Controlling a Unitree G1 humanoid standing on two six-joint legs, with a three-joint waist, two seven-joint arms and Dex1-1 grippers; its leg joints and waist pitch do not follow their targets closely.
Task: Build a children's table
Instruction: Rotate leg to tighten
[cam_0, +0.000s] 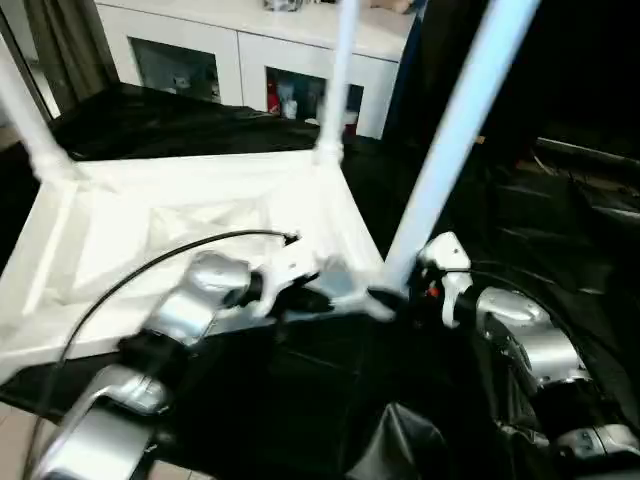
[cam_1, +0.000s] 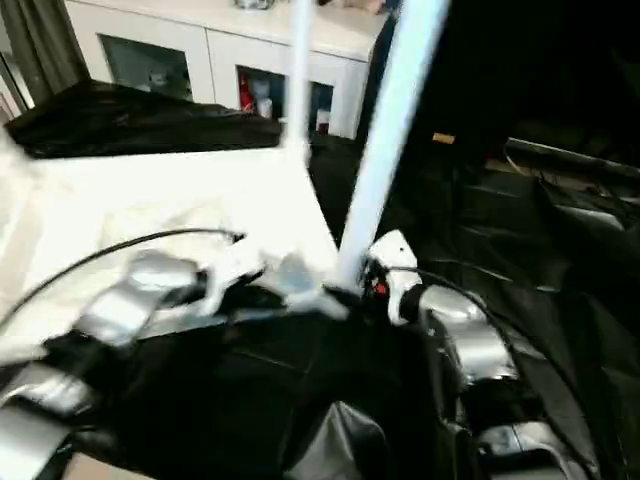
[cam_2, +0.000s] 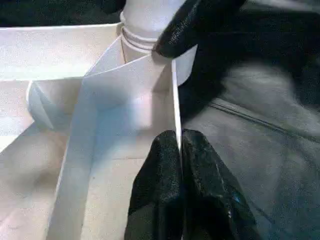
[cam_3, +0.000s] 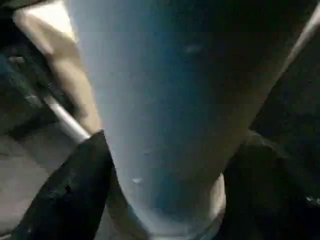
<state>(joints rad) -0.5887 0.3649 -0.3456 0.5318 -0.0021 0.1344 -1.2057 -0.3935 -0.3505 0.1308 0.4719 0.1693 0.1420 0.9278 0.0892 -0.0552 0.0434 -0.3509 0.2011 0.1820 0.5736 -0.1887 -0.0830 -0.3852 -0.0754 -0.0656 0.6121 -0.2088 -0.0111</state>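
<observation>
Indoor room, home-like or a staged test space, white cabinet (cam_0: 250, 60) with glass doors holding small items along the back wall, grey curtain (cam_0: 65, 45) beside it, black sheeting (cam_0: 180, 125) over the floor.

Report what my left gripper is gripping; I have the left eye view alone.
Observer: The left gripper is shut on the tabletop's thin rim wall, which runs between its fingers.
Operator: Now give me the right one.
Observer: The right gripper has the near leg clamped between its fingers, low down near the leg's base.
Operator: Say where that base sits.
Observer: Its ringed collar stands at the tabletop's corner, just beyond the left gripper's hold, with one right finger against it.
</observation>
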